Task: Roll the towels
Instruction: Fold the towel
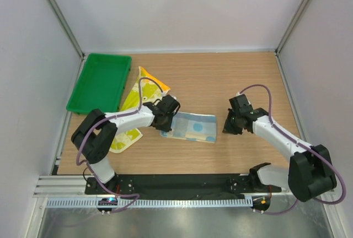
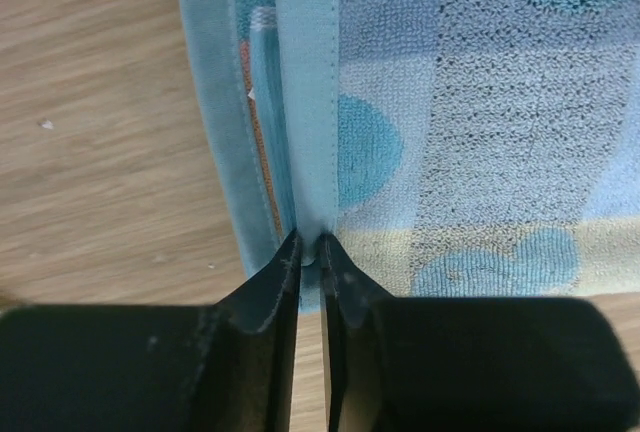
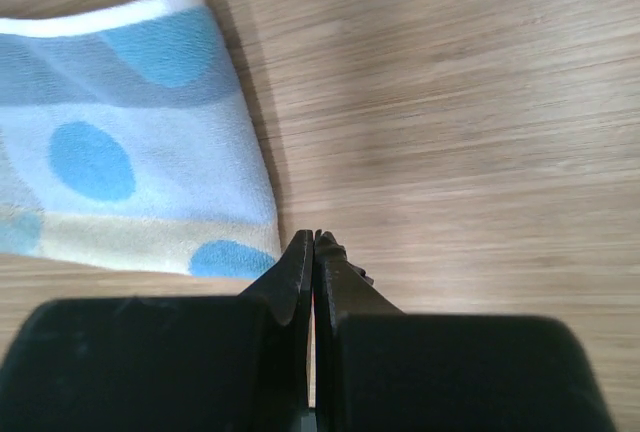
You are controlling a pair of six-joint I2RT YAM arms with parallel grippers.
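The left hand (image 2: 310,252), nipped shut on the folded hem of the blue towel (image 2: 480,102), should roll tightly and evenly; the right hand (image 3: 314,240) sits shut, empty.

- Two towels on one wooden surface (image 1: 220,78): one light blue towel (image 1: 193,128) and one yellow-green towel (image 1: 144,86).
- One green tray (image 1: 101,82), the only container in the shot.
- Two robot arms: one left arm (image 1: 118,119) and one right arm (image 1: 276,136).
- Two grippers, one to each arm: one left gripper (image 1: 168,118) and one right gripper (image 1: 229,126), each with two black fingers.
- Two purple cables, one looping along each arm: one left cable (image 1: 81,145) and one right cable (image 1: 256,86).
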